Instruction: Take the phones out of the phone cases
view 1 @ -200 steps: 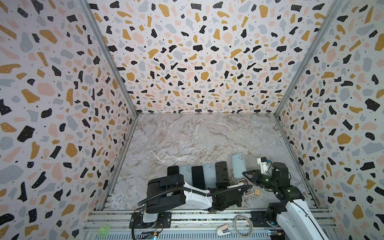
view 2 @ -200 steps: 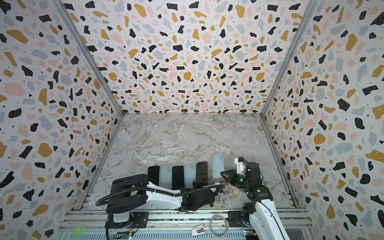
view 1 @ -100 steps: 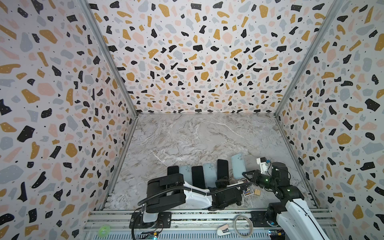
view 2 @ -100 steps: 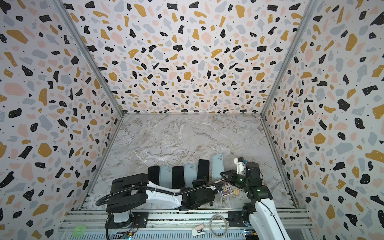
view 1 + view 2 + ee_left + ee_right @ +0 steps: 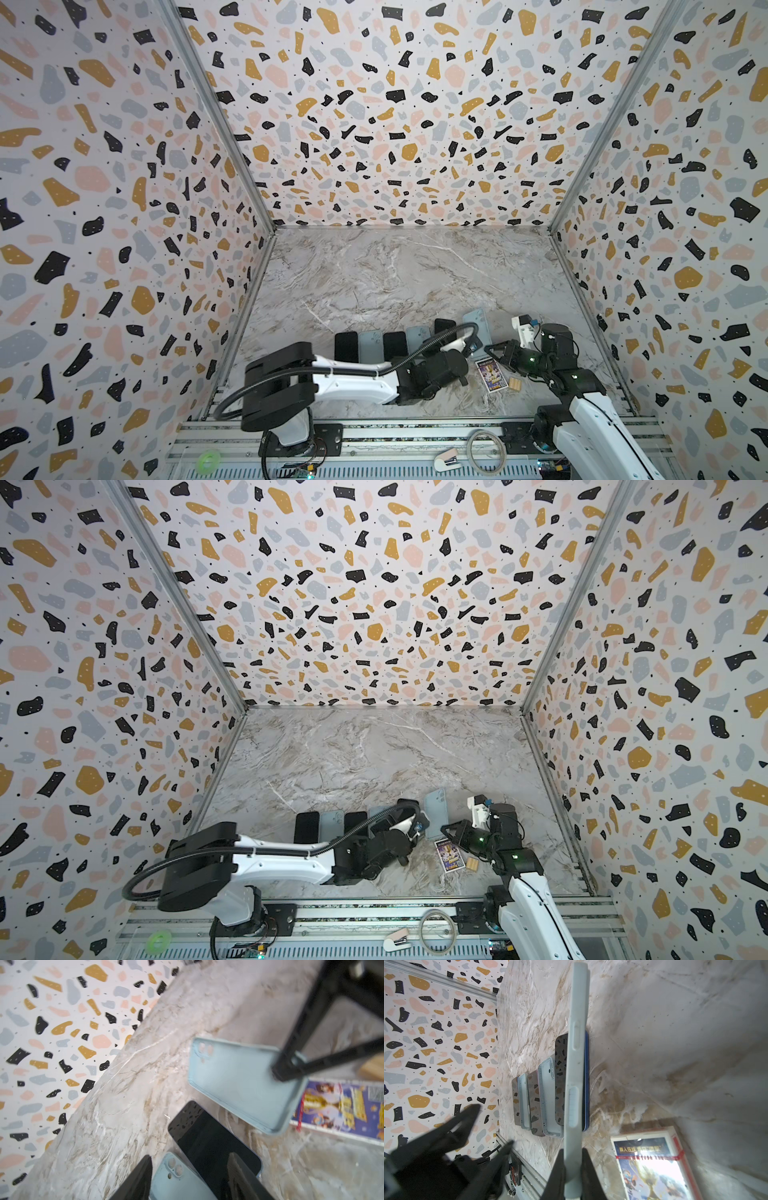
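Nearest you, by the front edge of the desk [image 5: 415, 270] toward its right corner, you have one card pack [image 5: 492, 376] with one small wooden block [image 5: 515, 384] just beside it. The pack shows a gold trophy and a line of Chinese characters too blurred to read. Your right arm comes in low from the front right corner, and the right gripper [image 5: 573, 1151] is clamped on the near end of one empty pale blue phone case [image 5: 239, 1084], which its wrist camera sees edge-on. Your left arm lies stretched low along the front edge with its wrist over the row. The left gripper [image 5: 190, 1155] is spread, nothing between its fingers [image 5: 137, 1182], above the phone [image 5: 212, 1147], which lies screen up on the desk just beside that case. Leftward along the row you have two more cases [image 5: 370, 345] and two more phones [image 5: 394, 343], alternating. That makes three dark-screened phones and three pale blue cases in all.
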`<state>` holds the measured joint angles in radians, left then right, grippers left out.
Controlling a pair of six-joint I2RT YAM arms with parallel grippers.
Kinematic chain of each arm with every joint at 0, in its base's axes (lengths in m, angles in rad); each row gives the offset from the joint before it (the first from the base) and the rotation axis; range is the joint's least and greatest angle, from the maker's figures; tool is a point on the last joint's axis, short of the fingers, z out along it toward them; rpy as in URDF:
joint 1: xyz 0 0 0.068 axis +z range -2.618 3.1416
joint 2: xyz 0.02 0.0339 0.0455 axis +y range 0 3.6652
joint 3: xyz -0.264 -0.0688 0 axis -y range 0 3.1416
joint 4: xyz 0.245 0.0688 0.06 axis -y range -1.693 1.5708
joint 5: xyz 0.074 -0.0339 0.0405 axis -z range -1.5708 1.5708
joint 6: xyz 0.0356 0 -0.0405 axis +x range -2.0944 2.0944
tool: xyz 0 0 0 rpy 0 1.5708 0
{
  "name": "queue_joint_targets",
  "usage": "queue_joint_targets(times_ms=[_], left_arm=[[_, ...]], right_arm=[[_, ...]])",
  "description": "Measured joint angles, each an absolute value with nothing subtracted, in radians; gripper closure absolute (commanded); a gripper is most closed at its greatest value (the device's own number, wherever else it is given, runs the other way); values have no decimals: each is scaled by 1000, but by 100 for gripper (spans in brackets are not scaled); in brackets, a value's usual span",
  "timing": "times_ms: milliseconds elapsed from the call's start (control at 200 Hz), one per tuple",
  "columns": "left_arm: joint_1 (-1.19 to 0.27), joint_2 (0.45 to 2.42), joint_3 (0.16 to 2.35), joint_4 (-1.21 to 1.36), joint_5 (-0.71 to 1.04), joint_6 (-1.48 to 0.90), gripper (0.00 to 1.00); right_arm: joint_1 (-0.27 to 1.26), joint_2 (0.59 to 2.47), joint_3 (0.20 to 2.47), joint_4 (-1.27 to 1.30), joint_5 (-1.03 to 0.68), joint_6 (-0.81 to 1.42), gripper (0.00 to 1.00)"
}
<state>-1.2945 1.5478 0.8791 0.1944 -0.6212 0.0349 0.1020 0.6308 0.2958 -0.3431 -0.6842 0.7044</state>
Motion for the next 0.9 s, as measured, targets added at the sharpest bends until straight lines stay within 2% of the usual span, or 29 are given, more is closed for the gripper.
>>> queue_joint_targets(times_ms=[215,360,516,716,901], left_arm=[[-1212,1481,847,94,-554,-185,35],[-1165,1478,776,-2,-522,-328,49],[-1147,1514,777,-62,-516,-416,59],[-1147,1593,811,-105,-480,-466,65],[-1147,1665,857,-119,-458,-497,66]], right_arm=[[122,679,282,-318,-663,697,100],[162,708,245,-268,-636,710,100],[236,776,234,-208,-596,734,100],[255,793,234,-169,-567,744,100],[255,794,234,-161,-550,743,100]])
